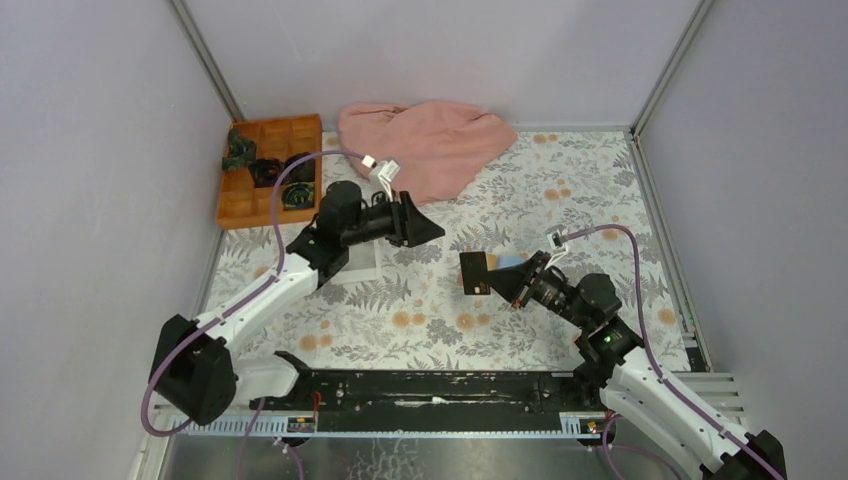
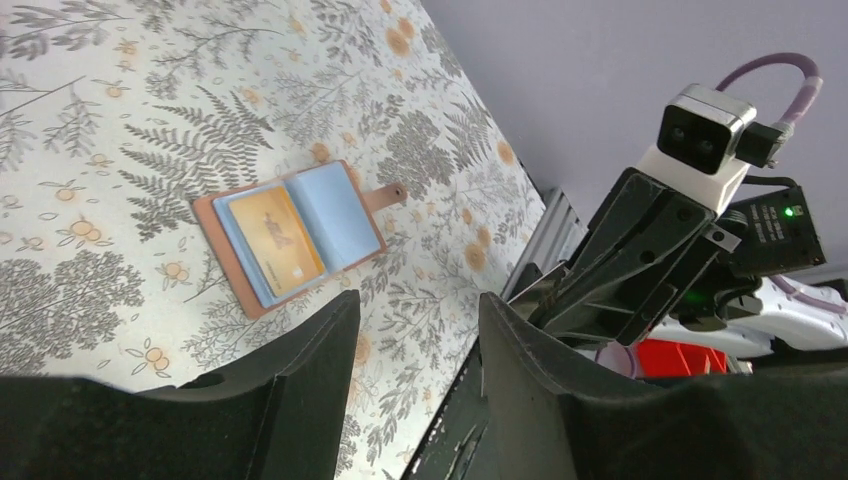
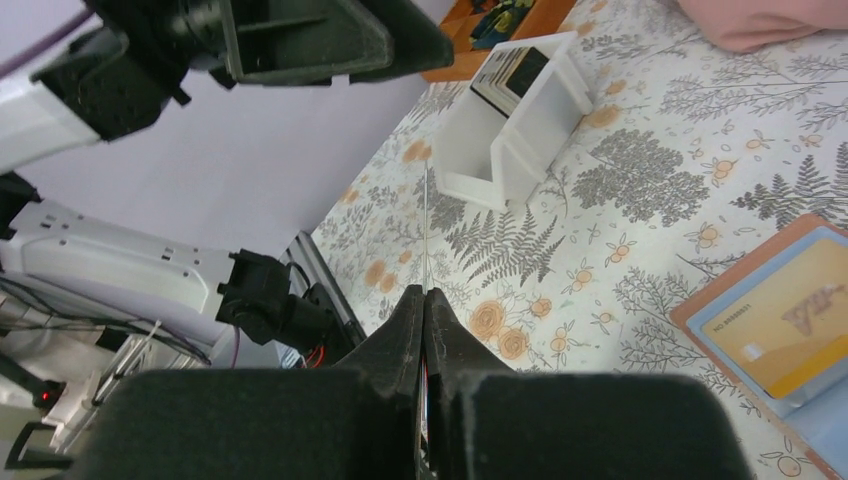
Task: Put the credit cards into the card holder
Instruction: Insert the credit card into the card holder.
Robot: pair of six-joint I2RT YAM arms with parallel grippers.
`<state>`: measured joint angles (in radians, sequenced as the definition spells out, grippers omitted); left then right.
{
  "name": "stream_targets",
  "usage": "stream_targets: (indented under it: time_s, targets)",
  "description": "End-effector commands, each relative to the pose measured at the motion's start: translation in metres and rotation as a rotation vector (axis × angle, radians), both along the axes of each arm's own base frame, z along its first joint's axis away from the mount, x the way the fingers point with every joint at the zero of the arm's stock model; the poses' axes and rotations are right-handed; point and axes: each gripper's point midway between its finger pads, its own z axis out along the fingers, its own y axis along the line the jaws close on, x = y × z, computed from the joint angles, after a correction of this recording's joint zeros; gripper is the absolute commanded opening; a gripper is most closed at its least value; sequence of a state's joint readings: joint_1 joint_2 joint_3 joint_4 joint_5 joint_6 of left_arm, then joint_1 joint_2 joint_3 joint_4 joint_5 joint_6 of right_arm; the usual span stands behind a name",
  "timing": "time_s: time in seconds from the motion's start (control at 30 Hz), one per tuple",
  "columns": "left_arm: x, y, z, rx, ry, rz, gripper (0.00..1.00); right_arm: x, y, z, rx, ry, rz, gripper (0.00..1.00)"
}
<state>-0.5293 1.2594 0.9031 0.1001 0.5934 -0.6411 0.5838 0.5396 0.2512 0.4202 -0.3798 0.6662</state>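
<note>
The card holder [image 2: 290, 235] lies open on the floral table, reddish-brown with blue sleeves and a gold card in its left sleeve. In the top view only small parts of the card holder [image 1: 510, 262] show, beside the right arm. My right gripper [image 3: 424, 296] is shut on a thin credit card [image 3: 425, 235], seen edge-on here. From above it is a dark credit card [image 1: 474, 272] held upright in the right gripper [image 1: 492, 278], left of the holder [image 3: 780, 320]. My left gripper [image 2: 415, 335] hangs open and empty above the table, the left gripper [image 1: 425, 225] a short way from the card.
A white tray [image 3: 500, 150] with more cards [image 3: 507, 76] stands left of centre, partly under the left arm [image 1: 355, 265]. An orange wooden compartment box [image 1: 270, 170] sits at the back left. A pink cloth [image 1: 430, 145] lies at the back.
</note>
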Motion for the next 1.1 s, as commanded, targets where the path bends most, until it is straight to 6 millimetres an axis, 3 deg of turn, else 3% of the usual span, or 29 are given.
stream_targets:
  time_s: [0.0, 0.23, 0.53, 1.07]
  targets:
    - [0.011, 0.005, 0.025, -0.123, -0.112, 0.097, 0.55, 0.011, -0.004, 0.035, 0.072, -0.053, -0.067, 0.0]
    - [-0.008, -0.004, 0.001, -0.189, -0.083, -0.001, 0.5, 0.016, -0.006, 0.045, 0.154, -0.026, -0.1, 0.0]
    - [-0.037, -0.029, -0.004, -0.259, -0.091, -0.155, 0.45, 0.021, -0.004, 0.04, 0.198, 0.032, -0.114, 0.0]
    - [-0.051, -0.043, -0.009, -0.275, -0.082, -0.235, 0.47, 0.022, 0.001, 0.037, 0.237, 0.059, -0.095, 0.0]
